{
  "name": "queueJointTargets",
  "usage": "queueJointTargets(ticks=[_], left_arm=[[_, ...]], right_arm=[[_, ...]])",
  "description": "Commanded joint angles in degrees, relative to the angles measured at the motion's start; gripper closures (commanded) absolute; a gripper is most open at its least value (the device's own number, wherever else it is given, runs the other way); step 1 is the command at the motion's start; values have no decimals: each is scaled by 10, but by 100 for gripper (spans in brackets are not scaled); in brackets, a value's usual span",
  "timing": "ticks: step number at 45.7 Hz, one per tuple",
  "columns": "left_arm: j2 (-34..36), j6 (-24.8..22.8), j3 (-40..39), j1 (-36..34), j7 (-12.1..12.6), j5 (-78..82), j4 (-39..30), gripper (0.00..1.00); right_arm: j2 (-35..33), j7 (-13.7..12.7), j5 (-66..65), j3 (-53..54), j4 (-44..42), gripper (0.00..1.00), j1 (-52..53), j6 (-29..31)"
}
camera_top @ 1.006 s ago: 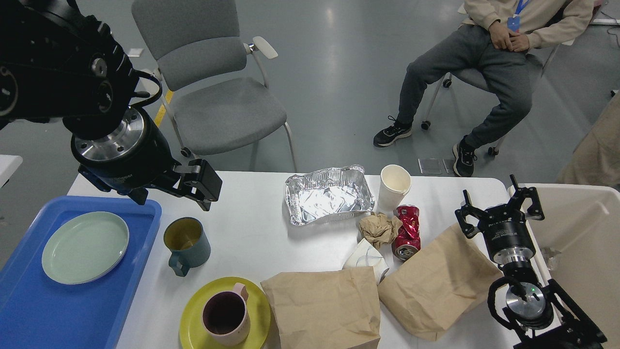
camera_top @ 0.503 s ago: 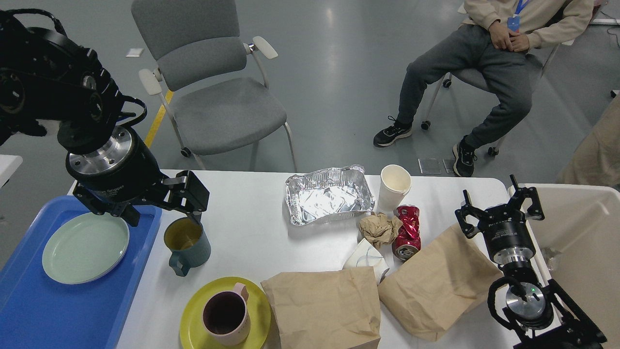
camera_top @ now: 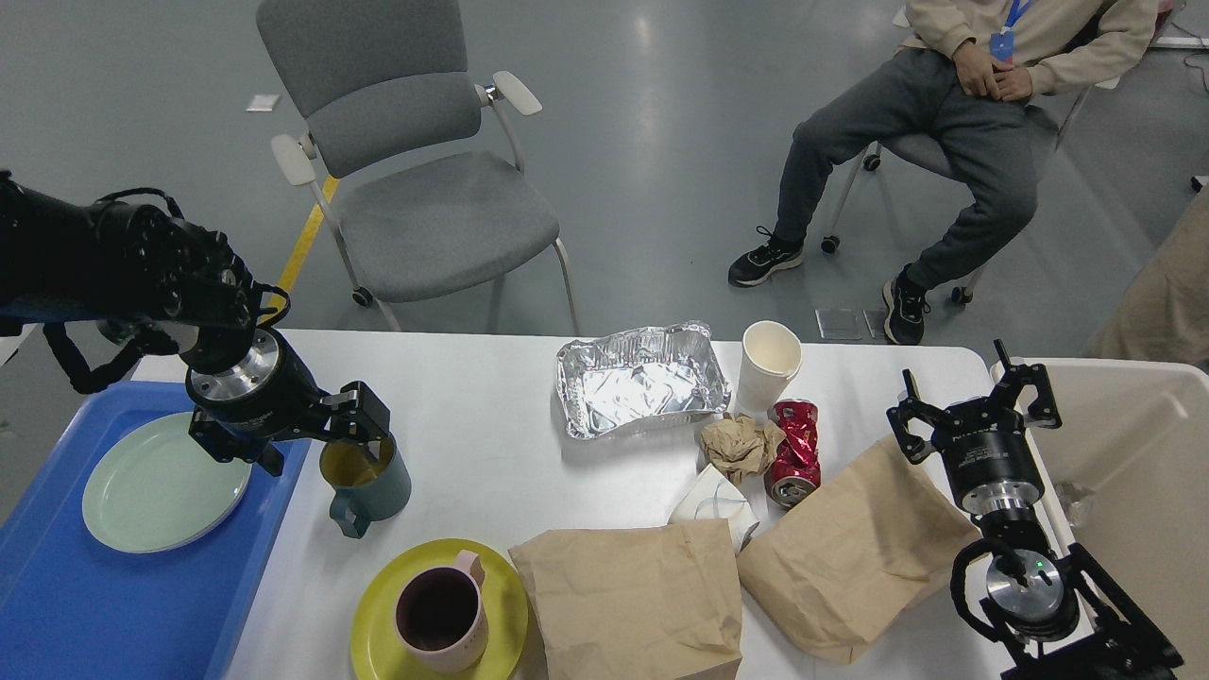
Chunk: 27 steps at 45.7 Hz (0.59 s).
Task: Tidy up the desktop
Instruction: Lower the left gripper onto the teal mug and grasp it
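My left gripper (camera_top: 316, 442) comes down spread, still well above the teal mug beside the blue tray (camera_top: 113, 604), while my right gripper (camera_top: 973, 406) sits open over a paper bag (camera_top: 850, 557) on the desktop (camera_top: 491, 472).

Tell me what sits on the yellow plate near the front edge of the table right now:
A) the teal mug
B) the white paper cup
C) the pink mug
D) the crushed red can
C: the pink mug stands on the yellow plate, while the teal mug stands apart on the bare desktop beside the blue tray.
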Motion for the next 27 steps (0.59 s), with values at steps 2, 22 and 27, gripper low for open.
queueJointTargets(ticks=[2,22,27], left_arm=[[1,60,-15,64,2,2,34,3],[2,93,-18,139,2,-1,121,4],[3,101,-18,148,1,-1,136,4]], right_arm=[[0,0,0,0,0,0,0,0],[0,0,0,0,0,0,0,0],[0,0,0,1,0,0,0,0]])
